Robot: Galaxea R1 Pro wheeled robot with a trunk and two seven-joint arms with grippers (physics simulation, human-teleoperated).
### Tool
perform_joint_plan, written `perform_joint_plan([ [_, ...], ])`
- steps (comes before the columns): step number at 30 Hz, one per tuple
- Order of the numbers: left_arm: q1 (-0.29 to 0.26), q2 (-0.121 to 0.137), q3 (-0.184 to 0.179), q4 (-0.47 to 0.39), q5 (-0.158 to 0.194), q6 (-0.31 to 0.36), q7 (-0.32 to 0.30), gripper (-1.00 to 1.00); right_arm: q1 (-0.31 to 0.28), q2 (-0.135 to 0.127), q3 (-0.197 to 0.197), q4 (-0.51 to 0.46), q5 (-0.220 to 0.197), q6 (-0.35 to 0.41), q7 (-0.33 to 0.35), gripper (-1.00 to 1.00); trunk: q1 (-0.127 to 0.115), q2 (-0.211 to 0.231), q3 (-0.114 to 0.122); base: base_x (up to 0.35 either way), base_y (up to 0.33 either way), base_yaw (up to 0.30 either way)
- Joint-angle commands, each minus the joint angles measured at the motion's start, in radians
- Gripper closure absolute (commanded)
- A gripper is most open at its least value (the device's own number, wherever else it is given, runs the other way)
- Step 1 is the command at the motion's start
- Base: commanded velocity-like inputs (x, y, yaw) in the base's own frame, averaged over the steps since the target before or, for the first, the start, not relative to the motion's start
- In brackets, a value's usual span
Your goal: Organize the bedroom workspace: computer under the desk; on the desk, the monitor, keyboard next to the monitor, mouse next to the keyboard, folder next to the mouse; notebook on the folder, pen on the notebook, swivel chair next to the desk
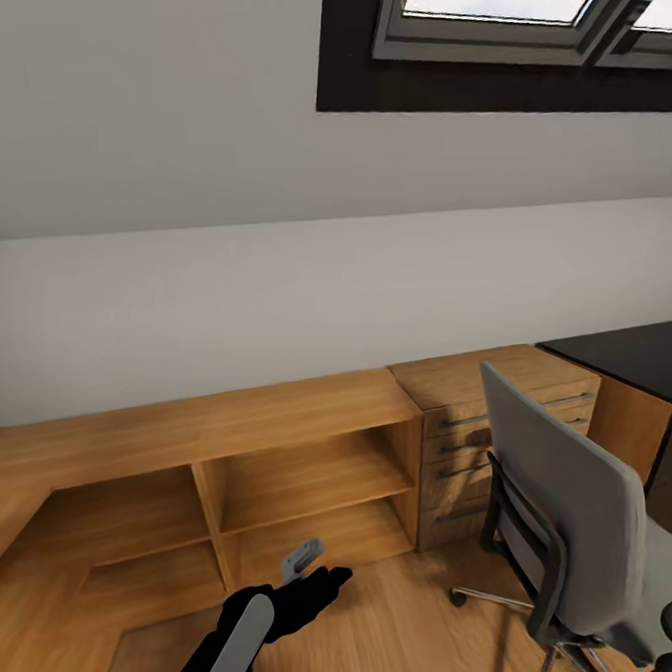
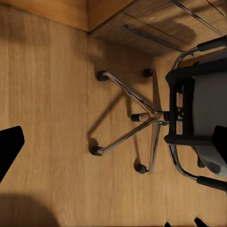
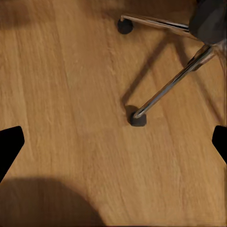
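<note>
- Wood floor lies under both wrist cameras; each claw's fingers stand wide apart, released and empty.
- Left claw reaches low toward the open shelves.
- Swivel chair stands just right, before the drawers; the black table lies beyond.
- Risk, I judge: a swing could snag the chair's star base.

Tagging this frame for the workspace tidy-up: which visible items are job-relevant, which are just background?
Job-relevant:
swivel chair, seat partly hidden behind its backrest
desk, black top at far right

Background:
oak shelf unit
oak drawer cabinet
skylight
wood floor
</note>
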Motion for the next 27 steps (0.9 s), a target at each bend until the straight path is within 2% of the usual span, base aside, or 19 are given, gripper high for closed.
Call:
perform_joint_plan([
  [1, 0.0, 0.0, 0.0, -0.002, 0.011, 0.002, 0.01, -1.0, -0.002, -0.001, 0.005, -0.002, -0.005, 0.003, -0.008, -1.0, 0.004, -0.008, -0.004, 0.0, 0.0, -0.3],
  [5, 0.0, 0.003, 0.008, 0.0, 0.01, -0.001, 0.017, -1.0, -0.002, -0.001, 0.006, -0.002, -0.004, 0.003, -0.008, -1.0, 0.019, -0.036, -0.017, 0.0, 0.0, -0.3],
  [6, 0.0, 0.005, 0.023, 0.001, 0.007, -0.007, 0.023, -1.0, -0.002, -0.001, 0.006, -0.002, -0.003, 0.003, -0.008, -1.0, 0.023, -0.043, -0.02, 0.0, 0.0, -0.3],
  [7, 0.002, 0.006, 0.071, 0.005, 0.0, -0.027, 0.045, -1.0, -0.002, -0.001, 0.006, -0.002, -0.003, 0.003, -0.008, -1.0, 0.027, -0.05, -0.023, 0.0, 0.0, -0.3],
  [8, 0.002, 0.004, 0.08, 0.006, -0.002, -0.034, 0.052, -1.0, -0.002, -0.001, 0.005, -0.002, -0.004, 0.003, -0.008, -1.0, 0.031, -0.057, -0.026, 0.0, 0.0, -0.3],
  [16, 0.003, 0.004, 0.086, 0.007, -0.003, -0.038, 0.059, -1.0, -0.002, -0.001, 0.003, -0.002, -0.005, 0.003, -0.008, -1.0, 0.061, -0.113, -0.051, 0.0, 0.0, -0.3],
  [20, 0.005, 0.006, 0.083, 0.016, -0.004, -0.04, 0.045, -1.0, -0.002, -0.001, 0.004, -0.002, -0.004, 0.002, -0.008, -1.0, 0.061, -0.113, -0.051, 0.0, 0.0, -0.3],
  [24, 0.011, 0.009, 0.081, 0.077, -0.006, -0.064, 0.043, -1.0, -0.002, -0.001, 0.003, -0.002, -0.004, 0.002, -0.008, -1.0, 0.061, -0.113, -0.051, 0.0, 0.0, -0.3],
  [27, 0.014, 0.009, 0.079, 0.14, -0.006, -0.118, 0.041, -1.0, -0.002, -0.001, 0.002, -0.002, -0.004, 0.002, -0.008, -1.0, 0.061, -0.113, -0.051, 0.03, 0.066, -0.3],
])
